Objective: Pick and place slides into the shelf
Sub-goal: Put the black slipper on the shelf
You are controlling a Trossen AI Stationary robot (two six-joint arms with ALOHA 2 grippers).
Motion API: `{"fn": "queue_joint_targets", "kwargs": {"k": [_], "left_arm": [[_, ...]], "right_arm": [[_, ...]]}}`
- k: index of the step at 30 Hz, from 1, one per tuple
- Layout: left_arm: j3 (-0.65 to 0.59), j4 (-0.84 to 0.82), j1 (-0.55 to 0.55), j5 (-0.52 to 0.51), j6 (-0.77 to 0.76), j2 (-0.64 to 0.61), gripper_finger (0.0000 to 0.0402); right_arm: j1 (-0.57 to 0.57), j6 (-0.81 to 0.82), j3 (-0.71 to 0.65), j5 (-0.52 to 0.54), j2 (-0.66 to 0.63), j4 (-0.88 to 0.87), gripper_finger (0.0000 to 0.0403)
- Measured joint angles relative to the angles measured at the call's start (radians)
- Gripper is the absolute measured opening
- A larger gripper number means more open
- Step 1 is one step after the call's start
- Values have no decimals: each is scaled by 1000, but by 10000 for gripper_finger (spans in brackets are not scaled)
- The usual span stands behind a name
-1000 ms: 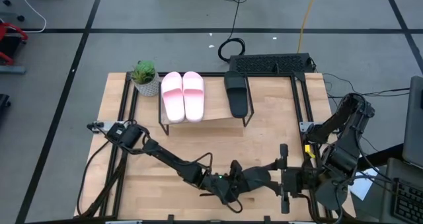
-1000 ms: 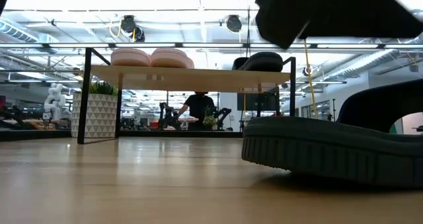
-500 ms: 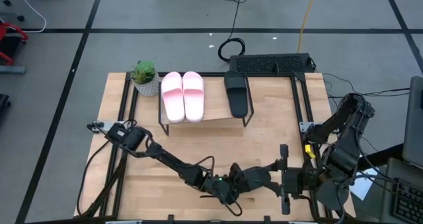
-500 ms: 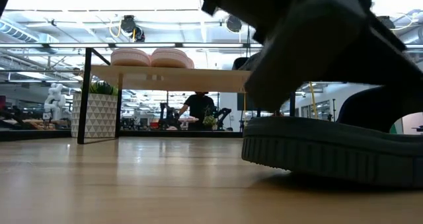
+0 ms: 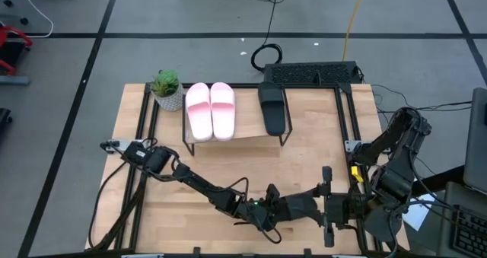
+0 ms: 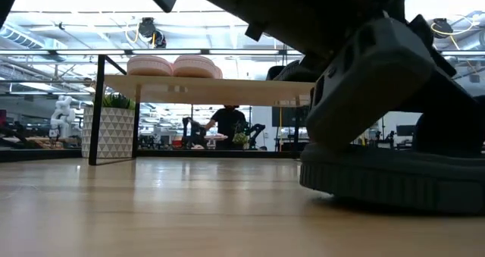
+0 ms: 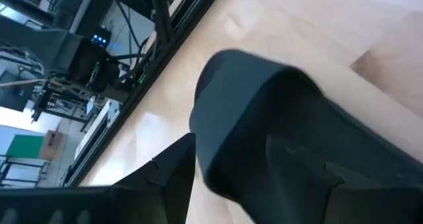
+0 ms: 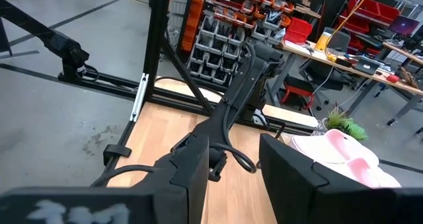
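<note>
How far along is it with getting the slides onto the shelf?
Three of four are up: the pink pair and one black slide sit on the shelf. The left gripper is at the last black slide, which is on the table near its front edge. It needs lifting and placing. The right gripper waits nearby.

Left arm stretched low, tool (image 5: 268, 212) fingers parted; right arm folded — tool (image 5: 325, 205) open

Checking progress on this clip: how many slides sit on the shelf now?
3: two pink slides side by side at the shelf's left, one black slide at its right. A fourth lies on the table under the left hand.
</note>
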Motion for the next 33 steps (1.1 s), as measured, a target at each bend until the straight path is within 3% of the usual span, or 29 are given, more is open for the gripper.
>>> {"fn": "queue_joint_targets", "kwargs": {"k": [7,14,24,33], "left_arm": [[3,-5,10,24,-13,0,191],[88,-124,-15,26,-17,0,188],[140,-221,26,138,-29,0,117],[139,-236,30,132,4,10,109]], "right_arm": [[0,0,0,0,0,0,123],[0,-17,0,0,0,0,123],[0,-23,0,-2,0,9,123],[0,-52,0,-2,0,15,123]]}}
